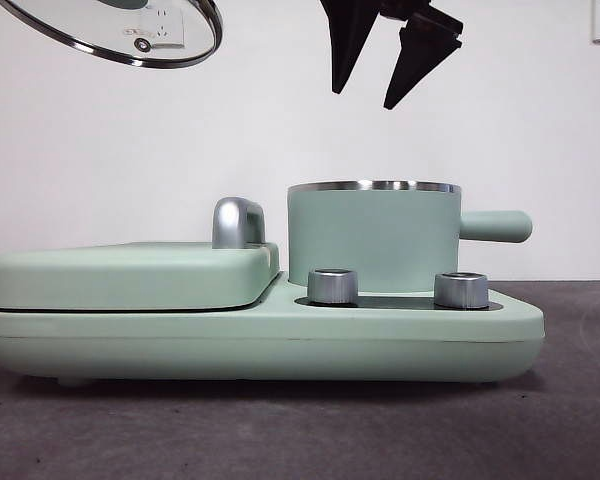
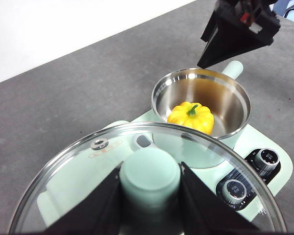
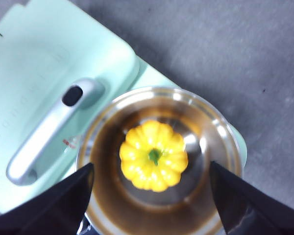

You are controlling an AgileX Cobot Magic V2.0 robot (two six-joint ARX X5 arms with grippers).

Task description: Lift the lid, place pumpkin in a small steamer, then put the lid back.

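Pumpkin (image 3: 154, 155) sits inside steamer (image 1: 373, 238), frame centre. Right gripper (image 1: 372, 95) spread, empty, directly above pot. Left gripper (image 2: 150, 196) pinching lid (image 1: 130, 30) knob, upper left; lid must travel rightward, down onto rim.

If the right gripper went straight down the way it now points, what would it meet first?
Most likely the pumpkin inside the small steamer. The right gripper hangs open above the pot, the pumpkin centred between its jaws in the wrist view. Depth is uncertain; a jaw could clip the rim first.
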